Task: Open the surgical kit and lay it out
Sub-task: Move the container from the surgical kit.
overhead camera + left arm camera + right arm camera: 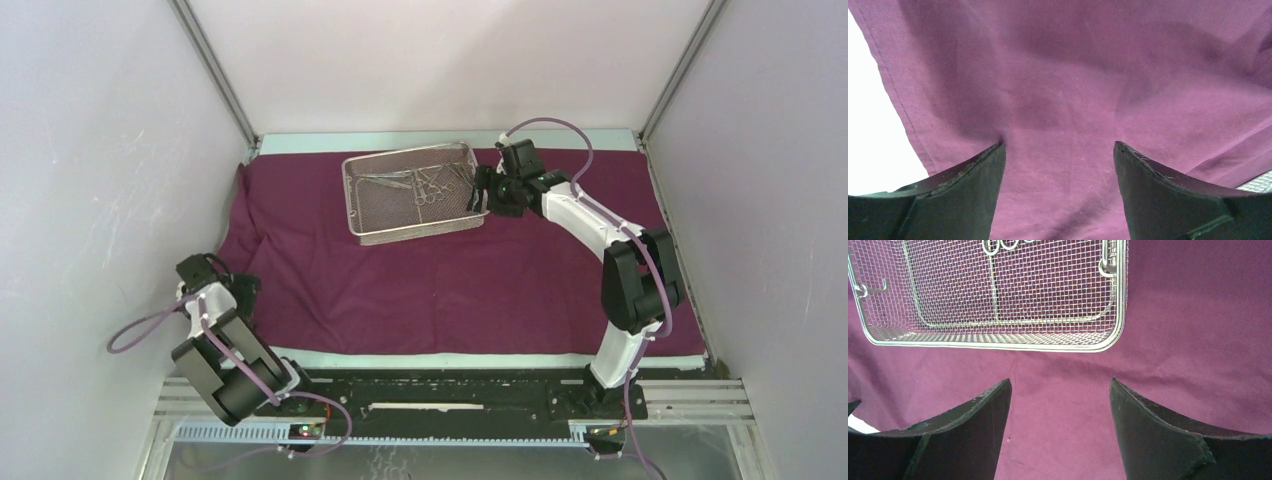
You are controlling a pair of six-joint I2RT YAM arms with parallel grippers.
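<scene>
Here, right gripper gapes wide and empty at the end of its far-stretched arm, just short of the wire-mesh tray, which sits on the maroon cloth wrap holding steel instruments; left gripper, arm folded back, gapes empty near the cloth's left edge.

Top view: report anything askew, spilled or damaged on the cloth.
The wire-mesh tray sits skewed to the edges of the cloth, and that cloth bunches into folds along its left side. The instruments all lie inside the tray; nothing looks spilled or damaged.
</scene>
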